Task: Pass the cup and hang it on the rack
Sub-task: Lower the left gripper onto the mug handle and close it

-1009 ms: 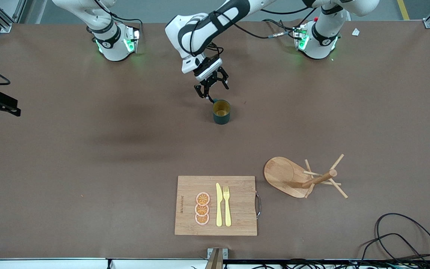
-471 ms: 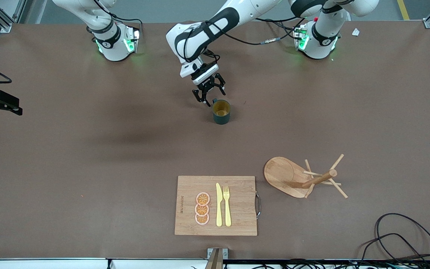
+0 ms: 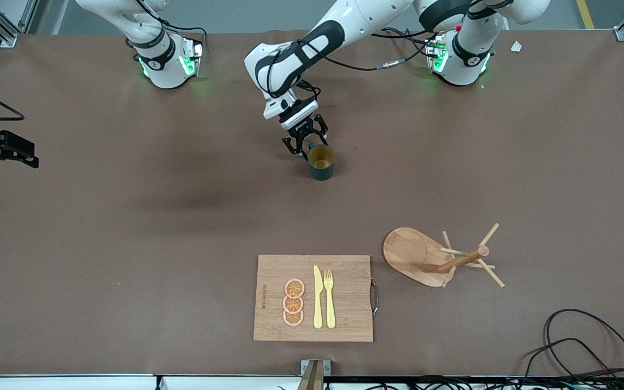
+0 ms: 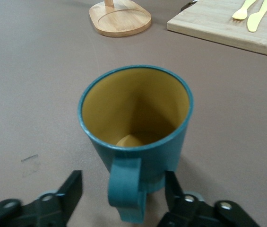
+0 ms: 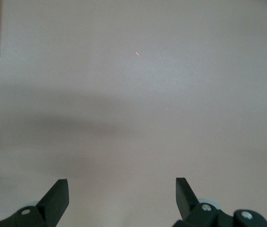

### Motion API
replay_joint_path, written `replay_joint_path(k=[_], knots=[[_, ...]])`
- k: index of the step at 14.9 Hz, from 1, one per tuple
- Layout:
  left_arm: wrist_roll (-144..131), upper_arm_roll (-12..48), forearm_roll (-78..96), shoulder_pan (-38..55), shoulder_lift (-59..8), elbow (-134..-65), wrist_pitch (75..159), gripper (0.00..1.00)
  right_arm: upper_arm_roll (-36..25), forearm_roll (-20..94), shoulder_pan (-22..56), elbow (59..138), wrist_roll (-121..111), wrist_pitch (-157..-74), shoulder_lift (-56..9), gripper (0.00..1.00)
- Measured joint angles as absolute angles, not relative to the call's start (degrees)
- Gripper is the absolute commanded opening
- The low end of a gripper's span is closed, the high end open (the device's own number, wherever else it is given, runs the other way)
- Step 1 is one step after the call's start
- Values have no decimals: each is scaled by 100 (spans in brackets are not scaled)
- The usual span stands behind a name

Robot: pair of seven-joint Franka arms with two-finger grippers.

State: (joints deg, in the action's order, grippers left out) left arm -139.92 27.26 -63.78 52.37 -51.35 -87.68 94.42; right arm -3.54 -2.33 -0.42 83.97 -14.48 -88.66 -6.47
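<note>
The dark teal cup (image 3: 321,161) stands upright mid-table, its yellow-ochre inside showing in the left wrist view (image 4: 135,118). Its handle (image 4: 126,194) points toward the robots' bases. My left gripper (image 3: 304,143) is low at the cup and straddles that handle (image 4: 124,182). Its jaws are open, with a gap on each side of the handle. The wooden rack (image 3: 442,257) stands nearer the front camera, toward the left arm's end; its oval base (image 4: 120,19) shows past the cup. My right gripper (image 3: 19,154) waits open over bare table at the right arm's end, with nothing between its fingers (image 5: 121,182).
A wooden cutting board (image 3: 313,298) lies near the front edge with a yellow knife (image 3: 318,297), a fork (image 3: 329,298) and orange slices (image 3: 293,302) on it. Black cables (image 3: 588,346) coil at the front corner by the left arm's end.
The left gripper came down to the cup's handle and its jaws narrowed around it. The cup has not moved. The right gripper drifted slightly inward.
</note>
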Motion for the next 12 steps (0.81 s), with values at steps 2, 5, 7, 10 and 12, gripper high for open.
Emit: replay_joint_path(k=[2, 5, 7, 10, 12], knots=[[-13993, 2726, -6378, 5243, -5139, -8768, 9470, 57, -356, -233, -42, 8397, -1448, -8865, -645, 100], [-13992, 2726, -6401, 5251, -5170, -8768, 9542, 43, -356, -233, -40, 8397, -1448, -8865, -625, 100], [-13992, 2726, -6433, 5255, -5217, -8767, 9552, 34, -356, -233, -35, 8400, -1447, -8859, -599, 100], [-13956, 2726, -6495, 5259, -5258, -8764, 9558, 15, -355, -233, -27, 8536, -1448, -8860, -472, 100], [-13953, 2726, -6510, 5258, -5260, -8718, 9560, 6, -352, -233, -2, 8660, -1448, -8870, -349, 100]])
